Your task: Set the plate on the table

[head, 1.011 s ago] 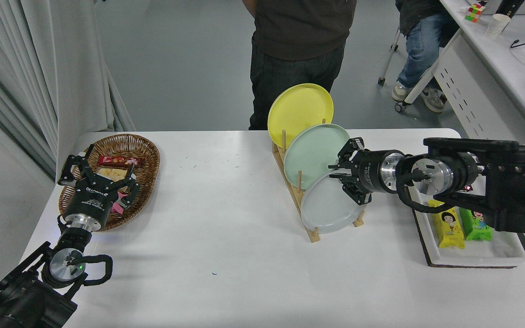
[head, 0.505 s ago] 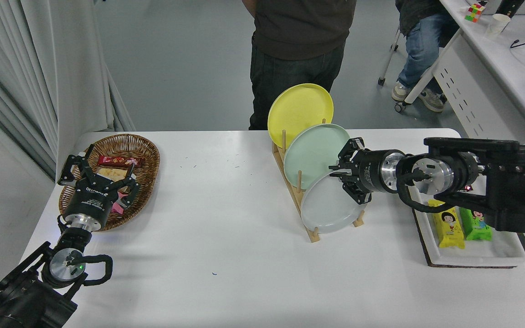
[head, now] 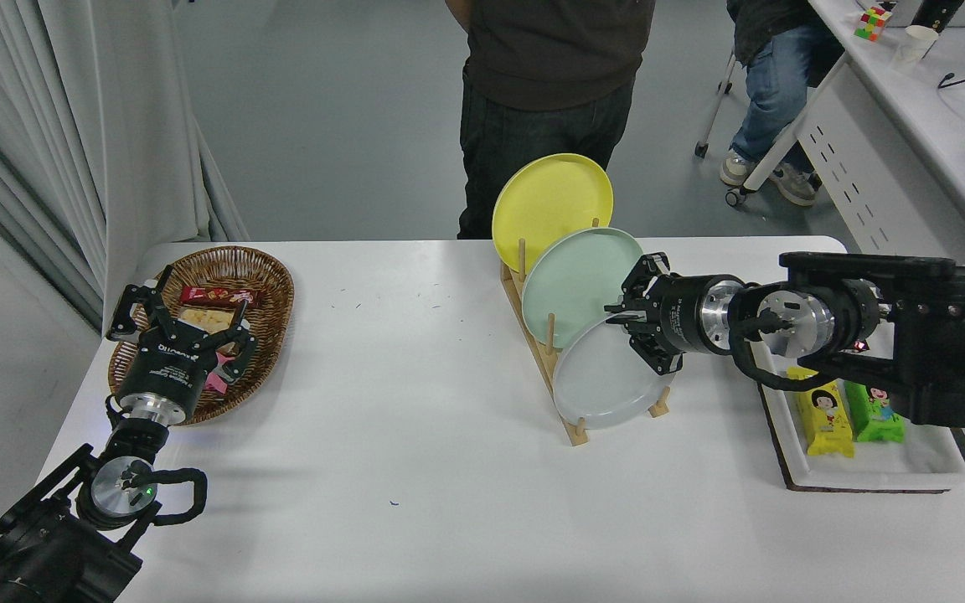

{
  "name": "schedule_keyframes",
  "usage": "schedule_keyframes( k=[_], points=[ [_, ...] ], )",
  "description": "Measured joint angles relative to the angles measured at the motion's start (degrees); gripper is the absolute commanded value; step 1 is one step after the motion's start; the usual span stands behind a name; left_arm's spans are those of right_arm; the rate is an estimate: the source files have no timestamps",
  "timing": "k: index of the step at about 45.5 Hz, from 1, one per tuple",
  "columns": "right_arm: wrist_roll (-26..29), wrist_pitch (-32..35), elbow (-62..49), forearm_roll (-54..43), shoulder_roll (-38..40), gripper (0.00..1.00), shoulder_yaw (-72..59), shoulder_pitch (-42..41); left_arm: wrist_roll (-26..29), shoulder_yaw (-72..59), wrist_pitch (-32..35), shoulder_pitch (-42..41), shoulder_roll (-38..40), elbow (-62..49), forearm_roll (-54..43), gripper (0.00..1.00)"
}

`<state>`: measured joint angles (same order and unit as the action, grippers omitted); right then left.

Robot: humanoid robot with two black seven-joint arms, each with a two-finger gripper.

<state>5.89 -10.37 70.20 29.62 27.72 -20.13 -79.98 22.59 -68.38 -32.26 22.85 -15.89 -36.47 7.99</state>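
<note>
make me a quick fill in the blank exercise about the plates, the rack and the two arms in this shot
1. The pale grey plate stands in the wooden rack, nearest the camera, just in front of the ____ plate.
2. The plate at the rack's far end is ____.
3. The right pincer is at the grey plate's upper ____ rim.
4. The left pincer is parked over the ____.

Missing words: mint-green; yellow; right; basket
</note>
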Motion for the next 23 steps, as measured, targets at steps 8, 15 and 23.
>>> schedule_keyframes(
  k=[8, 15, 23],
  points=[
    [0.0, 0.0, 0.0, 0.0, 0.1, 0.11, 0.0, -0.1, 0.0, 0.0, 0.0, 0.0, 0.0, 0.0, 0.0, 0.98],
    [0.0, 0.1, 0.2, 0.0, 0.2, 0.1, 0.0, -0.2, 0.0, 0.0, 0.0, 0.0, 0.0, 0.0, 0.0, 0.98],
    [0.0, 0.1, 0.3, 0.0, 0.3, 0.08, 0.0, -0.2, 0.0, 0.0, 0.0, 0.0, 0.0, 0.0, 0.0, 0.98]
  ],
)
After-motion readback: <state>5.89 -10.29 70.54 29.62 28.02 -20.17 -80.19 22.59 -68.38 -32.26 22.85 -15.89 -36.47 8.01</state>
